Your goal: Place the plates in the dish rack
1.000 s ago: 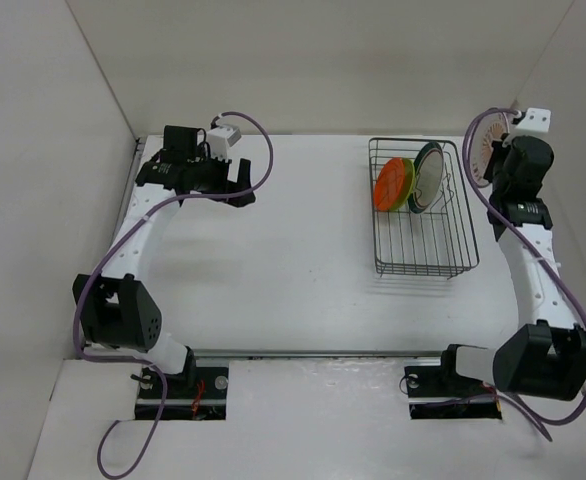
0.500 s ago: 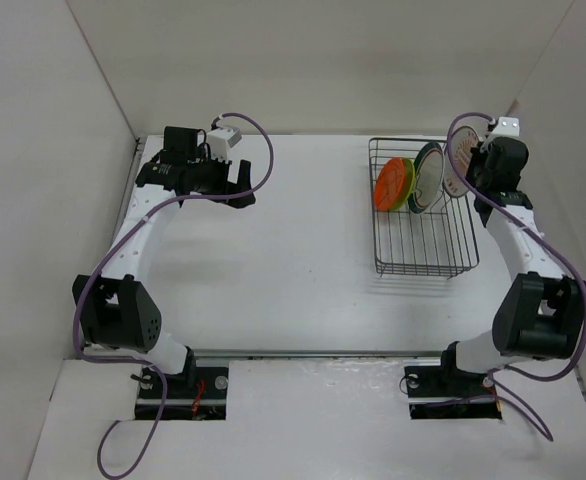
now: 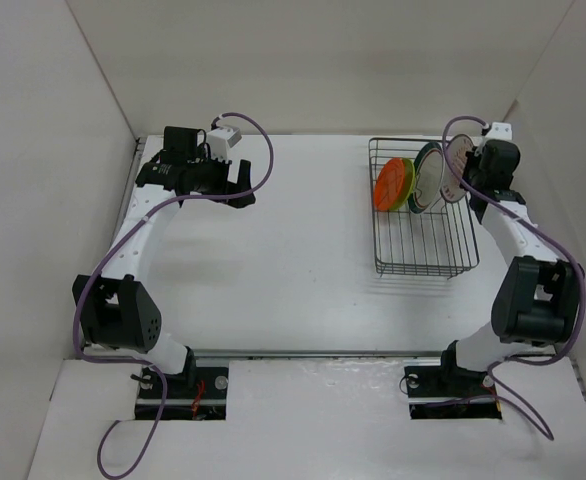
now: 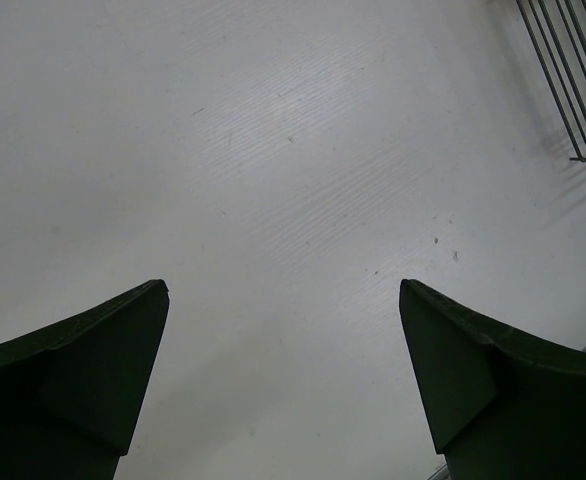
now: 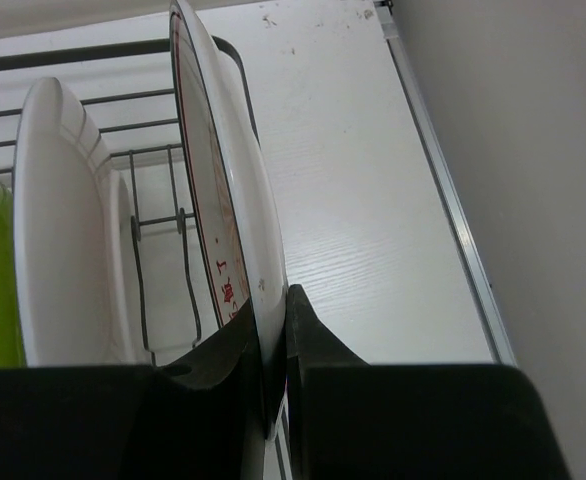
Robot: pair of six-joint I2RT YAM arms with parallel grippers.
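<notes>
Status: right gripper (image 5: 273,335) is clamped on the rim of the patterned plate (image 5: 213,170), which is white with orange-red markings on its face. The rim is pinched between the two fingers. The plate is held on edge, near upright, over the far right corner of the dish rack (image 3: 425,240). Wrist view puts it just beside the green-rimmed white plate (image 3: 430,177), faces roughly parallel with a small gap between them. Can't tell whether its lower edge touches the rack wires; the gripper body hides that.

Rack sits on the right side of the table (image 3: 293,270), toward the far edge. Three plates stand on edge in its far half, in a row left to right: orange plate (image 3: 392,183), lime green plate (image 3: 410,189) right behind it and mostly covered, then the green-rimmed one. Near half of the rack is open wire grid with the table visible through it.

Other side: left gripper (image 3: 239,190) is at the far left of the table, well apart from the rack, fingers spread wide over the white tabletop. Its wrist camera catches one corner of the rack wire at the top right of the view.
</notes>
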